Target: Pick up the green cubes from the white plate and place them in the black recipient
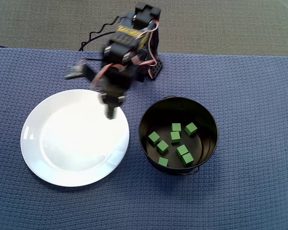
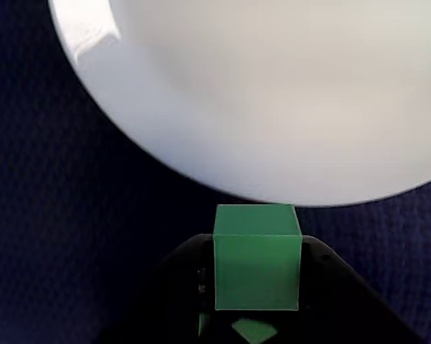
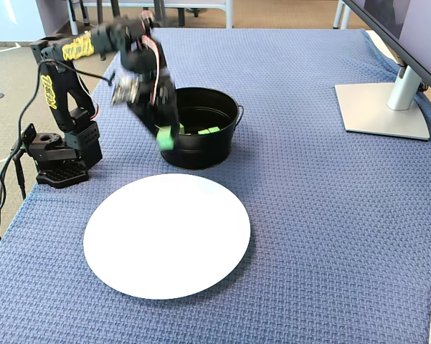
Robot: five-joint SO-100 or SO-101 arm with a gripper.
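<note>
— Green cube (image 2: 257, 258) clamped in my end effector (image 3: 165, 139), held above the plate's (image 1: 38, 158) rim.
— And the others?
— I count eight cubes (image 1: 176, 137) lying inside the pot (image 1: 208, 143), beside the plate.

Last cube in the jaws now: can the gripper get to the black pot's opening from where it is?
Probably yes. The gripper, shut on a green cube, hangs above the white plate edge, beside the black pot, nothing between.
</note>
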